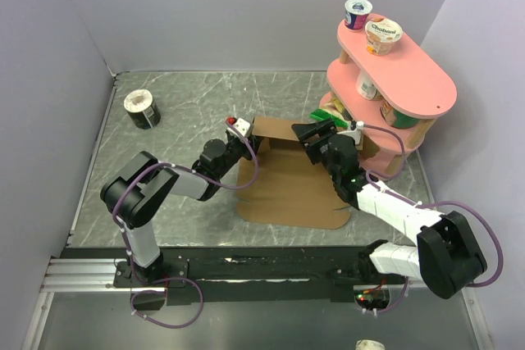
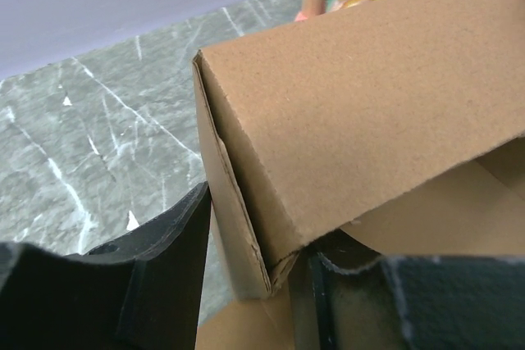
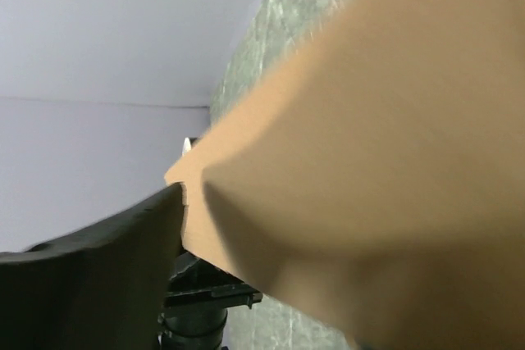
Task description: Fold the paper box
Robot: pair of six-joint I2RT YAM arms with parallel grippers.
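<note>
The paper box [image 1: 289,193] is a brown cardboard sheet lying flat mid-table, with its far wall [image 1: 275,129] folded upright. My left gripper [image 1: 246,142] is at that wall's left end. In the left wrist view the wall's folded corner [image 2: 246,243] sits between my black fingers: the right finger [image 2: 361,301] touches the cardboard, and a sliver of table shows beside the left finger [image 2: 156,284]. My right gripper [image 1: 317,131] is at the wall's right end, jaws spread. In the right wrist view blurred cardboard [image 3: 369,161] fills the picture, one finger [image 3: 90,276] touches its edge, and the other finger is hidden.
A pink three-tier shelf [image 1: 410,79] stands at the back right, close to my right arm, with yogurt cups [image 1: 382,36] on top and food items below. A green packet [image 1: 325,115] lies on its lowest tier. A small round tin [image 1: 142,108] sits at the back left.
</note>
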